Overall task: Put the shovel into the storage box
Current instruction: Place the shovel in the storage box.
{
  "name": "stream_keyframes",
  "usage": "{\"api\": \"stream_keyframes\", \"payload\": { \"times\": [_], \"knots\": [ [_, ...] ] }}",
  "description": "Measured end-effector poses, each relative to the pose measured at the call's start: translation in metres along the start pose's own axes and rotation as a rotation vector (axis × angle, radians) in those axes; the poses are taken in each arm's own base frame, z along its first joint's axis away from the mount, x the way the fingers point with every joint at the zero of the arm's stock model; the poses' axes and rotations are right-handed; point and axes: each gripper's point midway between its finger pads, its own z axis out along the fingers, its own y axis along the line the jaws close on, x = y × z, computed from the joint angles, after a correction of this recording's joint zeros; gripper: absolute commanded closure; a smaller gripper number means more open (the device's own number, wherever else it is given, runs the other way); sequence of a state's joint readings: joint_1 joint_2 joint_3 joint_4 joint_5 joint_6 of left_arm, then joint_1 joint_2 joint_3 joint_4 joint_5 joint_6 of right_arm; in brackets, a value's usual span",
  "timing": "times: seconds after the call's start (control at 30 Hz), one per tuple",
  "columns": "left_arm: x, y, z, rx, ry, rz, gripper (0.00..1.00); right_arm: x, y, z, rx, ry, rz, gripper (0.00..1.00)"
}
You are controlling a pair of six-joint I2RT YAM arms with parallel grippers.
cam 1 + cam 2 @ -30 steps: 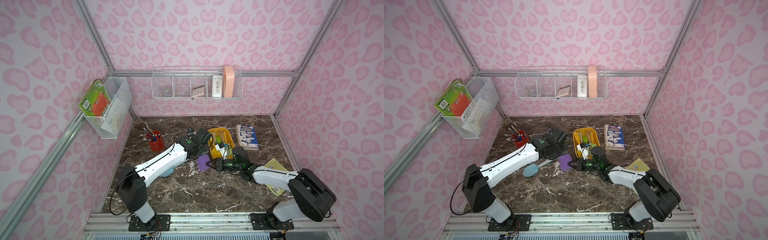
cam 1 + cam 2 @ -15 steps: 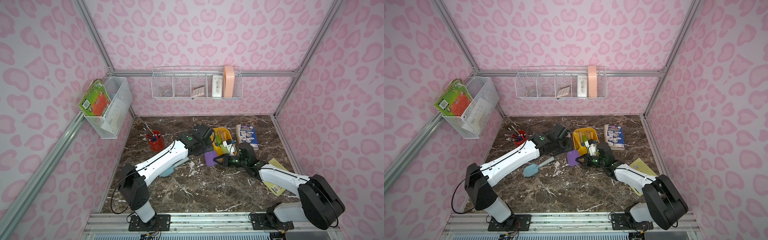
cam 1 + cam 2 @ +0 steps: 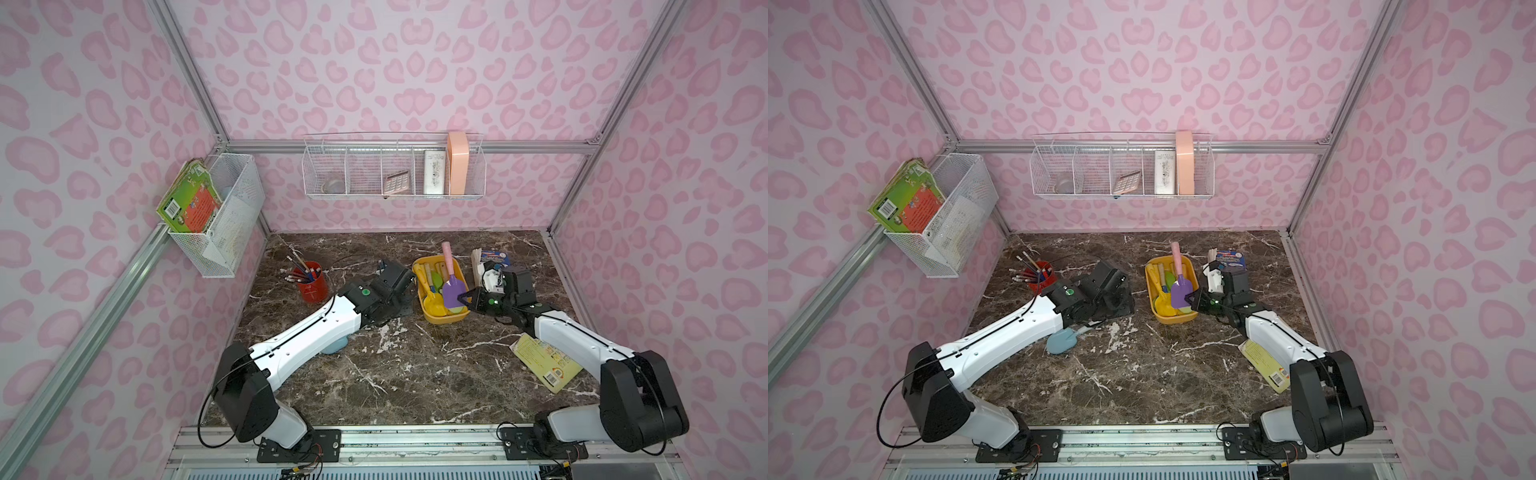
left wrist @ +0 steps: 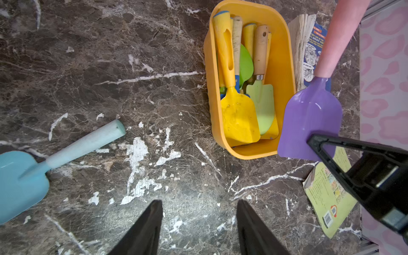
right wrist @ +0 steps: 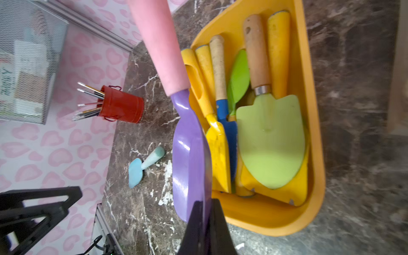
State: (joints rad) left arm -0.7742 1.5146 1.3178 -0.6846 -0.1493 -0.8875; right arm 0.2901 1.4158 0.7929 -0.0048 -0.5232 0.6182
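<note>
The right tool [image 3: 460, 297] pinched the shovel [image 3: 452, 289] by its purple blade above the storage box [image 3: 444, 318], pink handle crossing its far rim. The left tool [image 4: 198, 204] stood parted and empty over bare counter [image 3: 395, 374] beside the box; a book [image 3: 1232, 258] crowded the box's other side.

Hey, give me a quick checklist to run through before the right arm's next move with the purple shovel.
1. Right gripper shut on purple shovel, at its blade: ok.
2. Shovel inside storage box: not ok, held above it.
3. Space in box: cannot tell, several tools fill it.
4. Left gripper open, empty, away from box: ok.
5. Blue shovel stowed: not ok, lying on table.
</note>
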Motion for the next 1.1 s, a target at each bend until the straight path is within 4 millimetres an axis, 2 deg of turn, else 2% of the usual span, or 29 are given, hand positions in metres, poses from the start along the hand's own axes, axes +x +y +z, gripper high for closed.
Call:
{"api": "stream_keyframes", "payload": {
  "times": [0.17,0.4,0.77,0.83,0.97,1.1],
  "knots": [
    [0.005,0.008,0.004,-0.019,0.01,-0.004,0.42,-0.001,-0.027,0.012,0.068,0.036,0.007,1.0],
    [0.007,0.012,0.007,-0.028,0.018,-0.023,0.42,-0.007,-0.037,0.027,0.097,0.068,-0.016,1.0],
    [0.008,0.018,0.01,-0.042,0.023,-0.034,0.43,0.003,-0.054,0.037,0.136,0.113,-0.006,1.0],
    [0.009,0.018,0.01,-0.043,0.024,-0.035,0.43,0.005,-0.054,0.038,0.136,0.117,-0.007,0.96],
    [0.01,0.021,0.011,-0.05,0.028,-0.038,0.43,0.006,-0.053,0.037,0.135,0.12,-0.009,0.81],
    [0.009,0.022,0.012,-0.051,0.027,-0.04,0.43,0.005,-0.049,0.033,0.131,0.11,-0.017,0.74]
  ]
}}
